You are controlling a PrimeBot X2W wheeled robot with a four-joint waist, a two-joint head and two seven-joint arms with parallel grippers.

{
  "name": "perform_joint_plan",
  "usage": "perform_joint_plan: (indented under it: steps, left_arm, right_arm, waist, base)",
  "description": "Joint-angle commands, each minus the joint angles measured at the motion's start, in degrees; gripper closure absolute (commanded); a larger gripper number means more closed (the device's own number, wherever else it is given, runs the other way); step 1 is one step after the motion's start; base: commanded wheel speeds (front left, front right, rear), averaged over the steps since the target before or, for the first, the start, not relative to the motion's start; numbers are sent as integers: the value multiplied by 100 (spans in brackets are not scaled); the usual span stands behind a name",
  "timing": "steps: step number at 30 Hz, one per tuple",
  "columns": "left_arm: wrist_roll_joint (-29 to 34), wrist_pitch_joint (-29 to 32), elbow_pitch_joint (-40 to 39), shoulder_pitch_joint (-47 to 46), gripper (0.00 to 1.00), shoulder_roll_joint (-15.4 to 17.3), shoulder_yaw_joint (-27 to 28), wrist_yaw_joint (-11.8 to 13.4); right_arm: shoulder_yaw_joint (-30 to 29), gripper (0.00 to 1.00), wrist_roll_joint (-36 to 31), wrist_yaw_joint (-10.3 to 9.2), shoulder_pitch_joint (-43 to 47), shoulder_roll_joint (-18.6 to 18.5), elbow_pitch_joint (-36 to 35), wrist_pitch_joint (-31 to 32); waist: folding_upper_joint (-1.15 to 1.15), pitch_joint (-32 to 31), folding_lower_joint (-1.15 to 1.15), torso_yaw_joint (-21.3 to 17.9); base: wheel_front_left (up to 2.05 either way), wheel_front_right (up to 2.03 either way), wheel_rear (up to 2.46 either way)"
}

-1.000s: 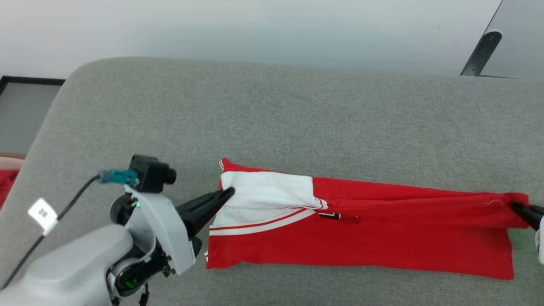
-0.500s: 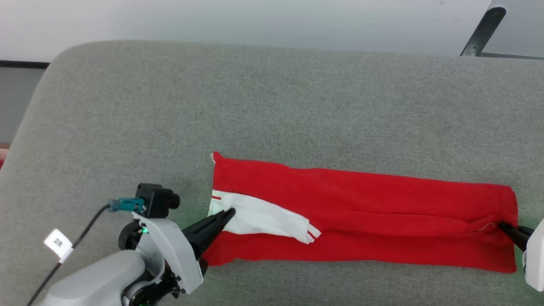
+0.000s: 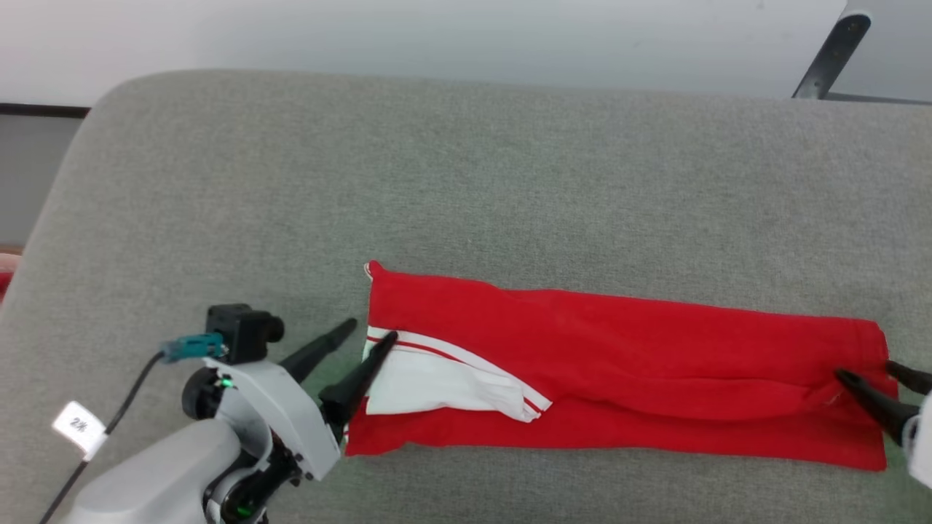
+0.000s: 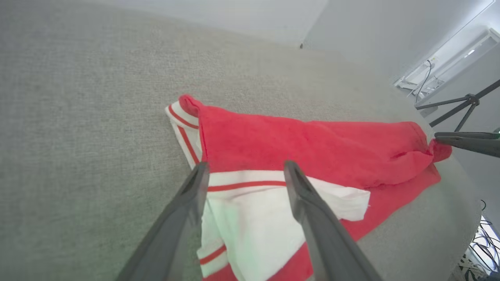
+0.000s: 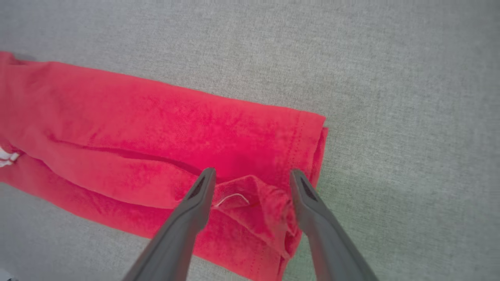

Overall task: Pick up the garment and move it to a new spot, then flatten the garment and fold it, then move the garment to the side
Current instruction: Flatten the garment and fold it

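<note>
Well, the garment (image 3: 641,364) lies on the grey fabric surface (image 3: 466,182), folded into a long red strip with its white sleeve (image 3: 437,382) on top at the left end. The left claw (image 3: 371,331) is spread wide at that sleeve and the right claw (image 3: 866,370) is spread wide astride the garment's far hem, both holding nothing.

This looks like a robot test room or lab rather than a home. A broad grey fabric-covered surface (image 3: 466,182) with rounded corners serves as the workbench, with a pale wall (image 3: 364,36) behind it. Beyond its far right end stand a dark tripod (image 4: 465,105) and a white wall-mounted unit (image 4: 449,66) with a dangling lead, and loose cables (image 4: 480,249) lie on the floor below that edge.
</note>
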Motion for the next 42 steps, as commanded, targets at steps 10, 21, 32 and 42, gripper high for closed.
perform_joint_plan:
  steps: [10, 21, 32, 42]
  left_arm:
    - [1279, -37, -613, 1580, 0, -609, 2349, 685]
    - [3156, -37, -796, 3124, 0, -1633, 4314, 702]
    - [3985, -38, -729, 3339, 0, -2032, 4877, 424]
    - [4201, -38, -559, 3268, 0, -2256, 5093, 208]
  right_arm:
    - [-815, 0, 240, -5, 437, -258, 26, 898]
    - [-1407, 0, 107, -5, 532, -155, 547, 1747]
    - [-1464, 0, -208, -5, 380, 161, 955, 2164]
    - [-1470, 65, -372, -5, 267, 392, 1179, 2182]
  waist:
    - [0, -243, 0, 423]
    - [0, -389, 0, 953]
    - [0, -381, 0, 1051]
    - [0, -307, 0, 1045]
  base:
    - [0, 0, 0]
    - [0, 0, 0]
    - [0, 0, 0]
    - [0, 0, 0]
